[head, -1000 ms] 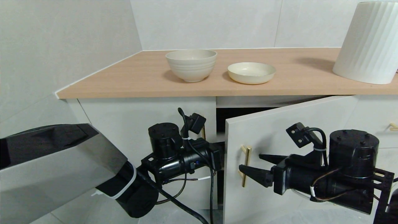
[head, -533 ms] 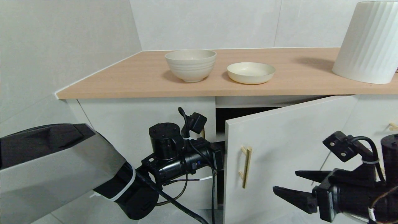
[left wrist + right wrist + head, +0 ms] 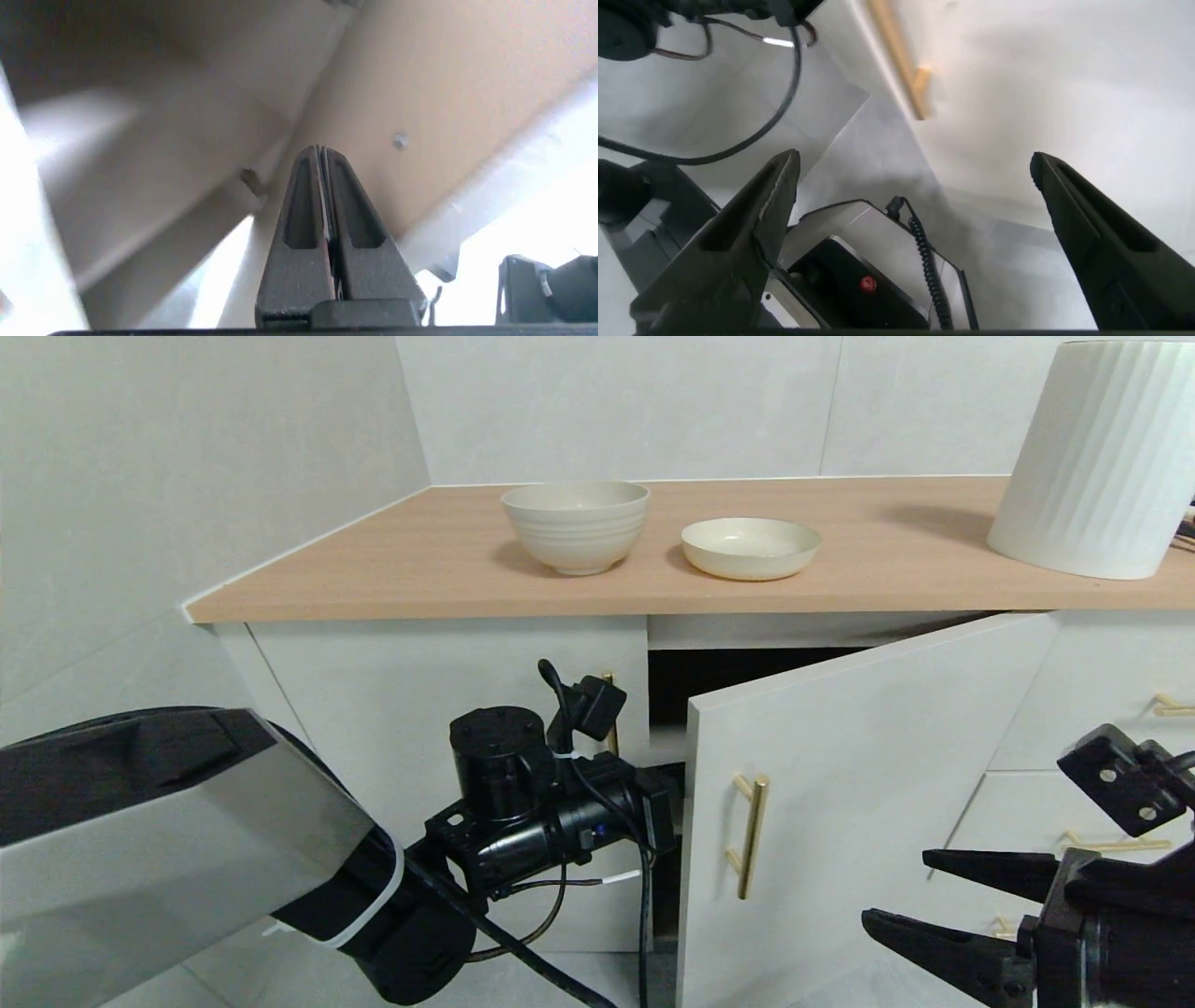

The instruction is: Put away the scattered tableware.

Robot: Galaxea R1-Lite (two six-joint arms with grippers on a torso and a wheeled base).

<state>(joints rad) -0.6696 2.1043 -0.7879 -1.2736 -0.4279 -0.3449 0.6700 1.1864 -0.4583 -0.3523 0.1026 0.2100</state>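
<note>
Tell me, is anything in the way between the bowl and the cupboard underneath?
Yes. The cabinet door is only partly open, and the left gripper, jaws shut, sits in the dark gap beside its edge. The bowl rests on the countertop above; that gap looks narrow for it.

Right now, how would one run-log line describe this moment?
door: ajar | bowl, dish: on counter | left gripper: shut | right gripper: open, off handle
</note>
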